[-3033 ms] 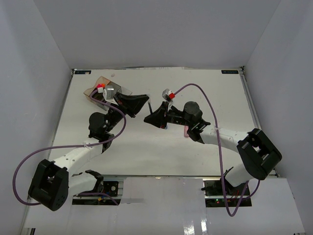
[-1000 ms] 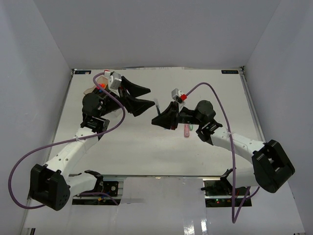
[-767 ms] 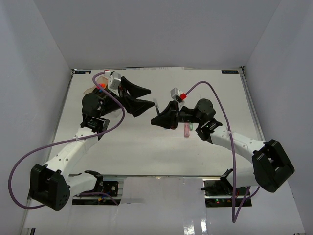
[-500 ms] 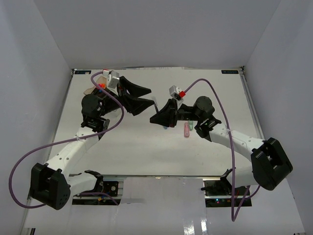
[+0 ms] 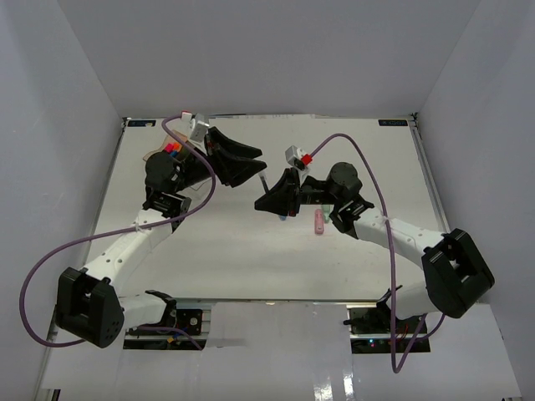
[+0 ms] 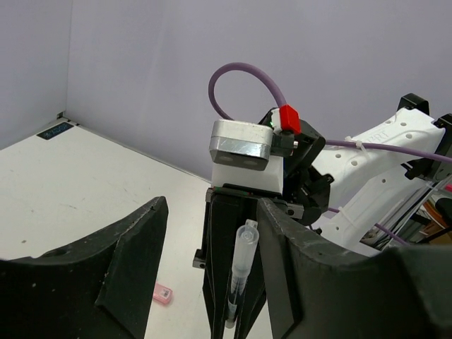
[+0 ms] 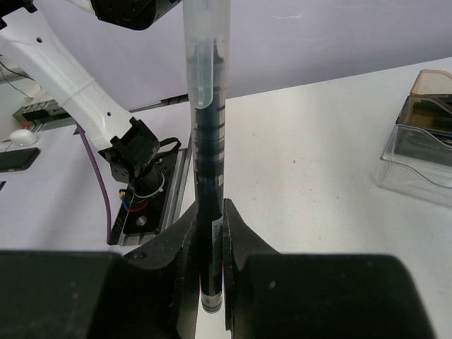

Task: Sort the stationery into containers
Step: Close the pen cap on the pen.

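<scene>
Right gripper point(image 7: 210, 219) clamped on thin pen point(image 7: 207, 127); left gripper point(image 6: 212, 208) parted around its capped end. Handover judged; next, left closes, right releases.

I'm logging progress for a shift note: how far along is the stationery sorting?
Done: nothing certain; what the organiser tray holds is unclear. In hand: the right gripper is shut on an upright pen, the open left gripper flanking its cap, apparently a handover. Left: that pen, and a pink marker, a green item and a blue item on the table.
</scene>
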